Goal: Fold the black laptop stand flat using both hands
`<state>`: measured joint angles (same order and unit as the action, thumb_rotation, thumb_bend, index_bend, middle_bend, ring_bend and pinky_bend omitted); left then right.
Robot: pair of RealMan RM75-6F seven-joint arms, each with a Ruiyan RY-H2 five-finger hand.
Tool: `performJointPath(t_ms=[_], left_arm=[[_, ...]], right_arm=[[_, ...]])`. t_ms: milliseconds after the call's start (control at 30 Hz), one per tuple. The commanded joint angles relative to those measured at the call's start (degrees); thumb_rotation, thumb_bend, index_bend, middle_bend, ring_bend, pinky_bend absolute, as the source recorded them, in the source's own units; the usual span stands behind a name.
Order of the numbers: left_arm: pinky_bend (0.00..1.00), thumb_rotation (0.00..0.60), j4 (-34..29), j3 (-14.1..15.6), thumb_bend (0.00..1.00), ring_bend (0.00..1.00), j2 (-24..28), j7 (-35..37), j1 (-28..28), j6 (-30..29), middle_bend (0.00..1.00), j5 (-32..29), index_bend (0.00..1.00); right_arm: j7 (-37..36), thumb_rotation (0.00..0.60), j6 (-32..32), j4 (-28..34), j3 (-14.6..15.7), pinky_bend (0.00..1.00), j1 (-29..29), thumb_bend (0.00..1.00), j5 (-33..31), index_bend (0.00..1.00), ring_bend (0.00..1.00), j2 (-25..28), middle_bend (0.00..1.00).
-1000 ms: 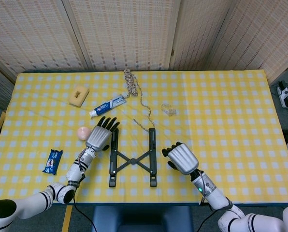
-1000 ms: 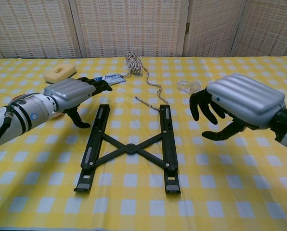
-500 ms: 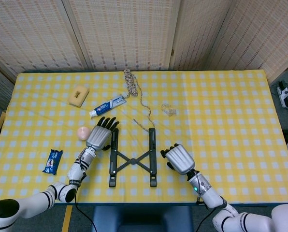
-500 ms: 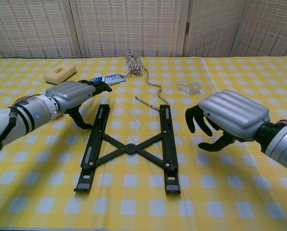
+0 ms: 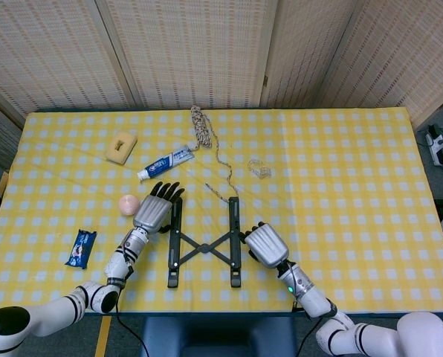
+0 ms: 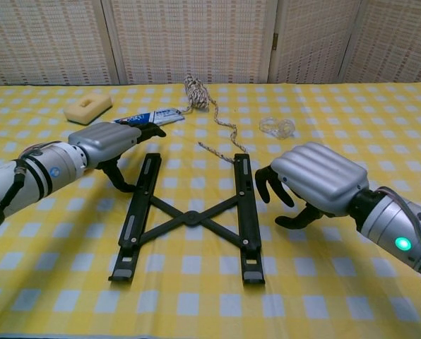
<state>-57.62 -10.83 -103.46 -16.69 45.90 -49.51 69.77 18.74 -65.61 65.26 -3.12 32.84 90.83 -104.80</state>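
A table covered in a yellow and white checked cloth (image 5: 340, 186), seen from above and from chest height. Near the front edge, left of centre, the black laptop stand (image 5: 204, 242) (image 6: 189, 215) lies opened out: two long rails running front to back, joined by crossed bars in an X.

The right hand (image 5: 264, 244) (image 6: 311, 178) hovers just beside the stand's right rail, palm down, fingers curled loosely downward with nothing in them; the fingertips sit close to the rail, and contact cannot be told. The left hand (image 5: 154, 210) (image 6: 104, 144) is at the far end of the left rail, fingers stretched out and spread, thumb hanging down beside the rail, holding nothing.

Toward the left edge, a small blue packet (image 5: 81, 248) lies near the front. A little farther back, a pale pink ball (image 5: 128, 204) sits just left of the left hand. Beyond the left hand lies a tube of toothpaste (image 5: 166, 163) (image 6: 150, 116), and farther back and left a yellow sponge (image 5: 121, 146) (image 6: 87, 108). A braided cord (image 5: 205, 135) (image 6: 200, 97) trails from near the back edge down toward the stand. Right of it sits a small clear plastic piece (image 5: 259, 168) (image 6: 277, 127).
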Motion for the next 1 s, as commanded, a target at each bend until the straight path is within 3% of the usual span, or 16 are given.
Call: performJointPath(t_ms=[33, 1000], left_arm=[[0.0, 0.6, 0.0, 0.1, 0.24, 0.0, 0.0, 0.2, -0.1, 0.0, 0.0, -0.1, 0.0], [0.0, 0.6, -1.0, 0.3, 0.24, 0.0, 0.3, 3.9, -0.3, 0.7, 0.0, -0.7, 0.0]], right_arm=[[-0.3, 0.6, 0.1, -1.1, -0.1, 0.61, 0.4, 0.27, 0.0, 0.55, 0.68, -0.8, 0.72], [-2.3, 0.6, -2.9, -10.9, 1.1, 0.61, 2.1, 0.27, 3.0, 0.55, 0.68, -7.2, 0.72]])
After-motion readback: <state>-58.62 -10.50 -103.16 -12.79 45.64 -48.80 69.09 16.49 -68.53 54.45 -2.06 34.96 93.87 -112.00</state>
